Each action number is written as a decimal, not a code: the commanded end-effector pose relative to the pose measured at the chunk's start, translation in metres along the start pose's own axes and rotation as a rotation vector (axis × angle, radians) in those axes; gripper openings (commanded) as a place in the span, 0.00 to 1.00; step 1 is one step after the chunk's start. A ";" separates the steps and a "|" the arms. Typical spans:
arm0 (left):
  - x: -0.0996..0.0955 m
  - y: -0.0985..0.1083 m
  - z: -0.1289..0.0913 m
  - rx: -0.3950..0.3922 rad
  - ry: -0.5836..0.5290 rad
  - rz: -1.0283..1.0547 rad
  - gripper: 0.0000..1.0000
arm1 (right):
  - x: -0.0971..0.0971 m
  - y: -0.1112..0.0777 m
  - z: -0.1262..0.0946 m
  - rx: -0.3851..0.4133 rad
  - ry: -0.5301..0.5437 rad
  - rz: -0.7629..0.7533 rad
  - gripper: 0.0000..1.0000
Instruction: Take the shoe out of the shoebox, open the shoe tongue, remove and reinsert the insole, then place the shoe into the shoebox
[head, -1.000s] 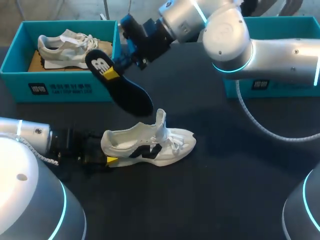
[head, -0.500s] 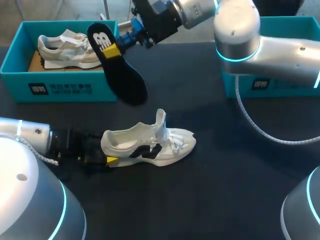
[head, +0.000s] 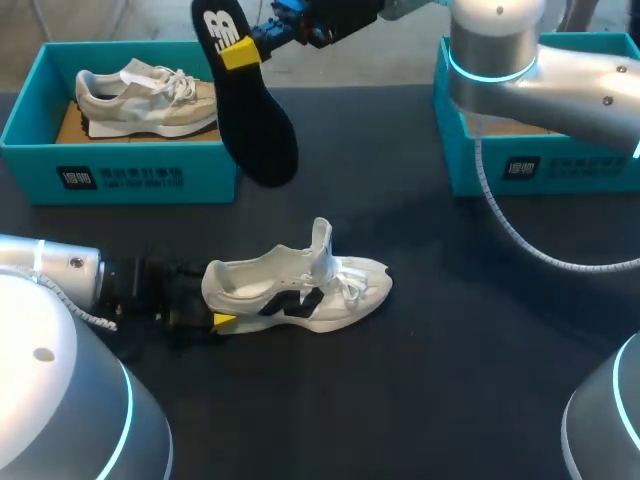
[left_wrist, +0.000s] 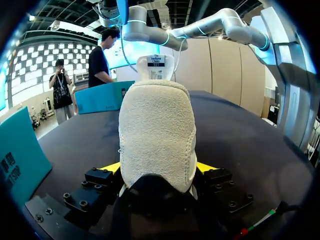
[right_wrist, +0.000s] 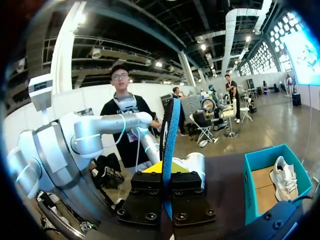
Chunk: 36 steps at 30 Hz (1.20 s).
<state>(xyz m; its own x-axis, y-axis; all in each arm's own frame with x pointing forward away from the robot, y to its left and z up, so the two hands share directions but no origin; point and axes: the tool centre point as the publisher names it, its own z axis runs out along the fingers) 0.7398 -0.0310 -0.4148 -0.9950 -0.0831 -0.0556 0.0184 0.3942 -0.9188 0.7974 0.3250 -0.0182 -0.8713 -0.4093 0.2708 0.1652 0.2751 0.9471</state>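
At the heel of the white sneaker (head: 300, 285) the left gripper (head: 222, 320) is clamped. The left wrist view shows its yellow fingertips (left_wrist: 111, 167) pressed against both sides of the heel (left_wrist: 157, 130). The sneaker stands upright on the black table (head: 430, 390) with its tongue raised.

High above and behind the sneaker, the right gripper (head: 248, 48) pinches the heel end of a black insole (head: 258, 125). In the right wrist view the insole (right_wrist: 170, 135) sits edge-on between the closed fingers (right_wrist: 167, 172). It hangs toe-down, well clear of the sneaker, and in the head view its middle overlaps the right side of a teal shoebox (head: 120, 178).

That box lies behind the sneaker on the heel side and holds a second sneaker (head: 140, 95). A second teal shoebox (head: 520, 168) stands behind the sneaker on the toe side, under the right arm. Bare table surrounds the sneaker's toe and near side.
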 end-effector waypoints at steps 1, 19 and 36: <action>0.001 0.003 -0.001 -0.001 -0.001 0.001 0.00 | 0.002 -0.001 0.000 -0.001 -0.006 0.000 0.00; 0.001 0.003 -0.001 -0.001 -0.001 0.001 0.00 | 0.041 0.007 -0.034 0.007 -0.060 0.210 0.00; 0.001 0.003 -0.001 -0.001 -0.001 0.001 0.00 | 0.115 0.029 -0.052 -0.020 -0.186 0.457 0.00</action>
<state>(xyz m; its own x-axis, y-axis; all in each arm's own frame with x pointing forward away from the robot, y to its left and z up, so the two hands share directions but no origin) 0.7398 -0.0310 -0.4149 -0.9950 -0.0831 -0.0556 0.0184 0.3942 -0.9188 0.7465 0.2514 0.0436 -0.7401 -0.1950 0.6437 0.5394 0.3996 0.7412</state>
